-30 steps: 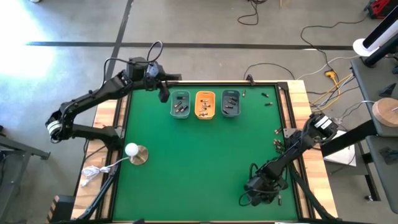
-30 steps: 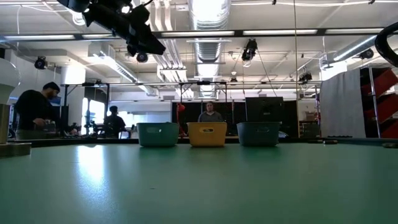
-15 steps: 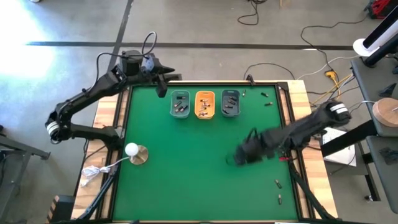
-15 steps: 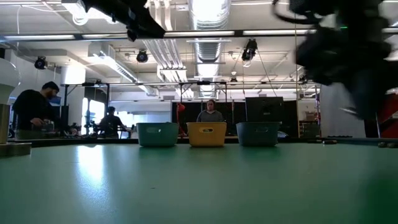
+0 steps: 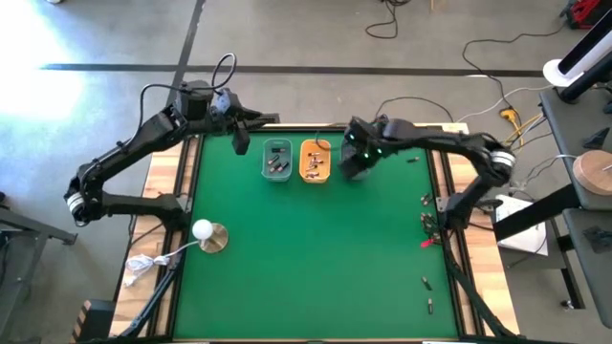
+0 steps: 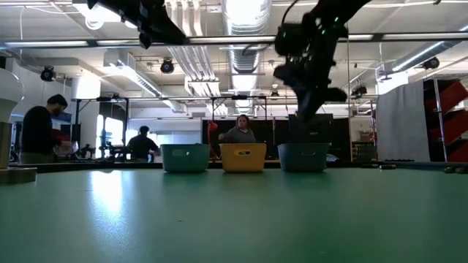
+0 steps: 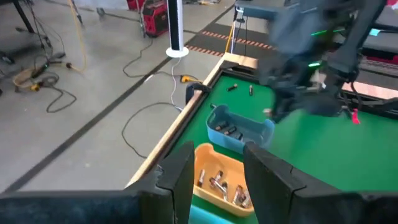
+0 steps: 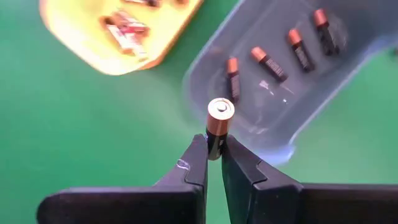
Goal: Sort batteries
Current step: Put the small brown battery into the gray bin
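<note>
Three small trays stand in a row by the far edge: grey (image 5: pixel 277 161), orange (image 5: pixel 315 161) and blue (image 8: pixel 298 81), each with batteries lying in it. My right gripper (image 8: pixel 213 152) hangs over the blue tray's rim and hides that tray in the high view (image 5: pixel 356 162). It is shut on one battery (image 8: pixel 220 124) with a copper end. My left gripper (image 7: pixel 214 168) is raised over the far left edge (image 5: pixel 239 143), open and with nothing between its fingers. Loose batteries (image 5: pixel 426 222) lie on the green mat by the right edge. My right gripper pinches the battery's dark end (image 8: pixel 214 142) between its two fingertips (image 8: pixel 198 162). The fingers come steeply from above. The copper end with its silvery cap (image 8: pixel 221 110) sticks out past the fingertips. The battery is lifted clear, above the blue tray's rim.
A white ball on a round base (image 5: pixel 204 231) stands near the left edge. A red clip (image 5: pixel 427 243) and more loose batteries (image 5: pixel 427 283) lie along the right edge, and some (image 5: pixel 411 148) at the far right. People move in the room behind (image 6: pixel 238 131).
My right gripper has swept from the table's near right corner up and toward the far edge, tipping to point steeply down, and now hangs over the blue tray. My left gripper has risen a little and drawn back toward the far left corner.
</note>
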{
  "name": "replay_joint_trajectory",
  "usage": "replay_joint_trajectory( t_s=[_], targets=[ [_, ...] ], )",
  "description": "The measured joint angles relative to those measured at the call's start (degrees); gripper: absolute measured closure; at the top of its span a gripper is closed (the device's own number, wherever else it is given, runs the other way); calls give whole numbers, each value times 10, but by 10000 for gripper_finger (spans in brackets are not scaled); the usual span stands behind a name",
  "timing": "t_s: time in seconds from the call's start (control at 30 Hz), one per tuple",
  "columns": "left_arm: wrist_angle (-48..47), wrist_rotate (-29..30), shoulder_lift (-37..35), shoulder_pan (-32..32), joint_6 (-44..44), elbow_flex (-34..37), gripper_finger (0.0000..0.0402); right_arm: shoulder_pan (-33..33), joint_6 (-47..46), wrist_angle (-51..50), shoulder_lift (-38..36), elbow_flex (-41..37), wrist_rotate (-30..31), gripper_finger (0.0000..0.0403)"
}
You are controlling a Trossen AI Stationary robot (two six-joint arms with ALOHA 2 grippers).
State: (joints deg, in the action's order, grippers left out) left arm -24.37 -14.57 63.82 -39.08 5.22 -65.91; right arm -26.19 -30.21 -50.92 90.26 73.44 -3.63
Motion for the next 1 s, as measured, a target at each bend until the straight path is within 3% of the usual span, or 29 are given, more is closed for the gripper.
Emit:
replay_joint_trajectory(
  t_s=[0.17, 0.37, 0.57, 1.0],
  targets=[
    [-40, 0, -25, 1, -10, 1, 284, -58, 75, -4, 86, 23, -41, 384],
    [-53, 0, -62, 3, -21, 1, 284, -85, 82, -2, 149, 45, -43, 382],
    [-52, 1, -91, 4, -25, 1, 284, -97, 68, -1, 170, 49, -38, 373],
    [-22, 4, -126, 4, -28, 1, 284, -96, 32, -20, 160, 63, -13, 297]
  ],
)
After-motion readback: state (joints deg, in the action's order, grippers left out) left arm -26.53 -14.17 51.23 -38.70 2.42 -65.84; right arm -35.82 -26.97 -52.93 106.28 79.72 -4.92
